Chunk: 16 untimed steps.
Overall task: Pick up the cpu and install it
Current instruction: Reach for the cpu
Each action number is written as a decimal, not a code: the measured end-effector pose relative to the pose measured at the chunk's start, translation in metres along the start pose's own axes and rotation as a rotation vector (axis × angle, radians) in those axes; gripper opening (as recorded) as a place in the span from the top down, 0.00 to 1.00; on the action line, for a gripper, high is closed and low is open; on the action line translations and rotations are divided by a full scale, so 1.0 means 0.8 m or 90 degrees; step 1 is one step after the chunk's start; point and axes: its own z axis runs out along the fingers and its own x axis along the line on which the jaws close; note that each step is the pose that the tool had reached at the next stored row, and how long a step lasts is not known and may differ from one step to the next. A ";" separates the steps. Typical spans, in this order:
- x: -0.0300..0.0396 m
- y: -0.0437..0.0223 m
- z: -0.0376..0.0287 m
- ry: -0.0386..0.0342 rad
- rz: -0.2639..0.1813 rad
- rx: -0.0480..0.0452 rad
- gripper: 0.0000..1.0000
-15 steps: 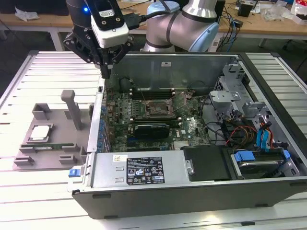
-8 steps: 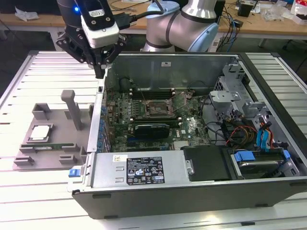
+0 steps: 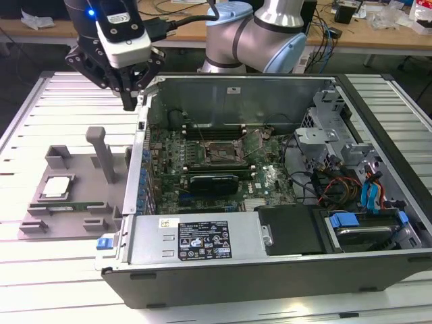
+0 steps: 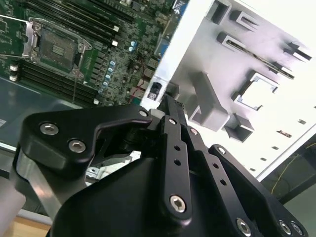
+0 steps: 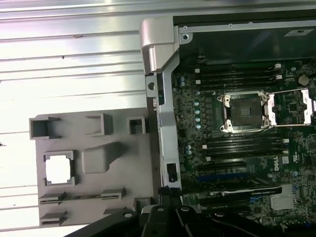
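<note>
Exterior view: tool (image 3: 129, 101) together and empty near computer case wall (image 3: 138, 158); cpu (image 3: 56, 187) on grey tray (image 3: 77, 165).

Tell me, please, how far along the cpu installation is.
Nothing looks done yet: the cpu lies in its grey holder and the motherboard socket stands open and empty. The gripper, holding nothing, hovers above the edge of the case. Pickup and installation both remain.

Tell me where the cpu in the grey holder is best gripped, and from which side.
By two opposite thin edges of the cpu, coming straight down. It lies flat, metal top up, in a seat of the grey holder, so likely only its rim gives the jaws purchase.
</note>
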 end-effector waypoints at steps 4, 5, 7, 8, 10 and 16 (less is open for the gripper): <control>0.0090 -0.0006 -0.0002 0.0000 0.000 0.0000 0.89; 0.0103 -0.0007 -0.0003 0.0000 0.000 0.0000 0.89; 0.0139 -0.0010 -0.0003 0.0000 0.000 0.0000 0.89; 0.0156 -0.0011 -0.0004 0.0000 0.000 0.0000 0.89; 0.0212 -0.0016 -0.0006 0.0000 0.000 0.0000 0.89; 0.0360 -0.0026 -0.0009 0.0000 0.000 0.0000 0.89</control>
